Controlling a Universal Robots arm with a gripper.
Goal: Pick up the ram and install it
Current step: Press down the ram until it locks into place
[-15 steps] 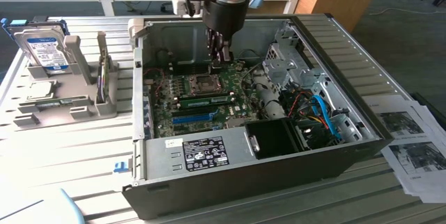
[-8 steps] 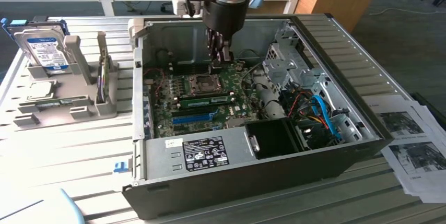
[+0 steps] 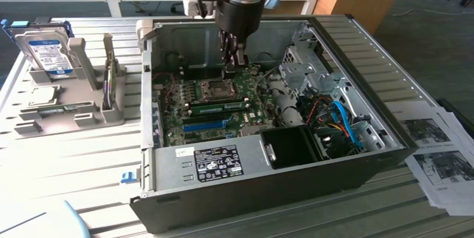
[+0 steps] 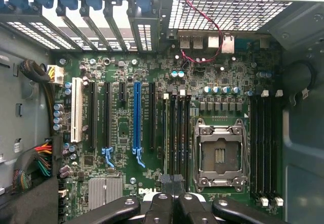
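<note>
the gripper [image 3: 235, 63] hangs down inside the open computer case [image 3: 356, 49], its two black fingers [image 4: 161, 206] pressed together with nothing between them, tips just above the motherboard [image 3: 215, 113]. in the wrist view the closed fingertips sit over the near end of a bank of long memory slots [image 4: 177, 133] that lies just beside the empty silver processor socket [image 4: 221, 153]. the ram [image 3: 220, 106], a narrow green stick, lies seated in a slot on the board just below the socket in the exterior view, parallel to the other slots; whether its end latches are fully shut cannot be told. a second bank of black slots with white clips [image 4: 266, 143] runs on the socket's other side. farther out on the board are a long blue expansion slot [image 4: 136, 120], a white slot [image 4: 77, 110] and several black ones. a bundle of coloured cables [image 3: 337, 121] fills the case toward the exterior view's right, with a black box [image 3: 296, 146] near it. outside the case, toward the exterior view's left, a grey holder [image 3: 89, 71] on the slatted table [image 3: 81, 171] keeps a silver hard drive [image 3: 48, 52] upright. printed paper sheets [image 3: 437, 149] lie on the exterior view's right
</note>
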